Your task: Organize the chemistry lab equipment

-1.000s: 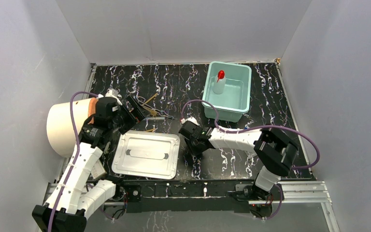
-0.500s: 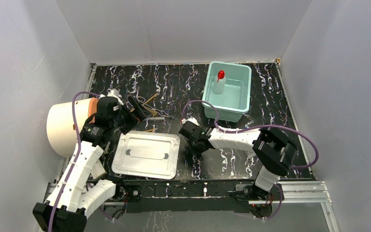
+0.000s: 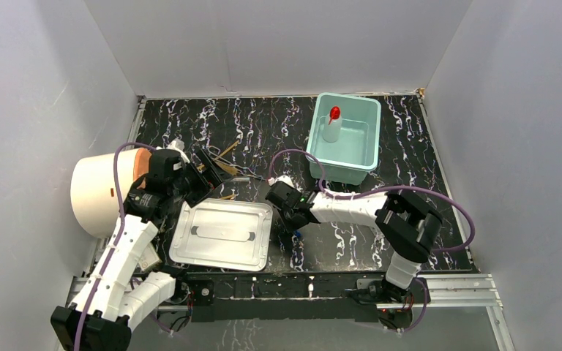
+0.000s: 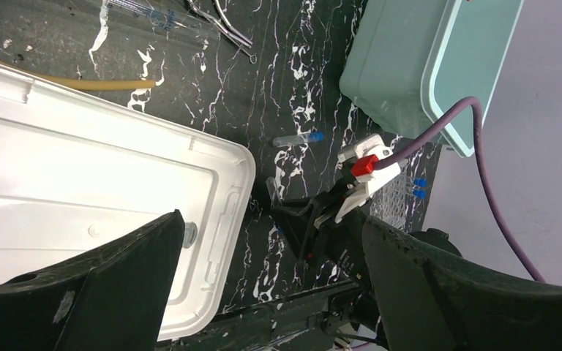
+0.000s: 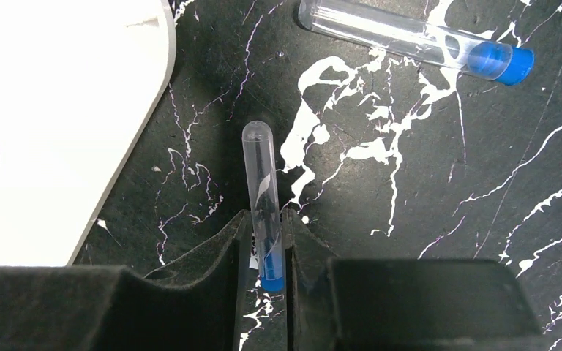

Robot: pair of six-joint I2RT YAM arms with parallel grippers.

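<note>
A clear blue-capped tube [image 5: 258, 168] lies flat on the black marble table. My right gripper [image 5: 265, 219] is shut on its capped end, with both fingers pressed against its sides, just right of the white lid [image 5: 58, 110]. A second blue-capped tube [image 5: 417, 40] lies loose farther off. My left gripper [image 4: 272, 223] hangs open with nothing between its fingers, over the lid's edge [image 4: 219, 183]. Amber tubing [image 4: 66, 82] and a thin metal tool [image 4: 223, 22] lie beyond the lid. The red-capped squeeze bottle [image 3: 331, 124] stands in the teal bin [image 3: 366, 157]. The clear tube rack [image 4: 402, 194] shows behind my right arm.
A large cream cylinder [image 3: 99, 190] lies at the left wall beside my left arm. The white lid [image 3: 223, 234] takes up the near middle. My right arm's purple cable [image 3: 439, 197] loops over the table's right side. Grey walls close in three sides.
My right gripper has slid a little to the left and its jaws have closed onto the tube. The left gripper has barely moved and stays wide.
</note>
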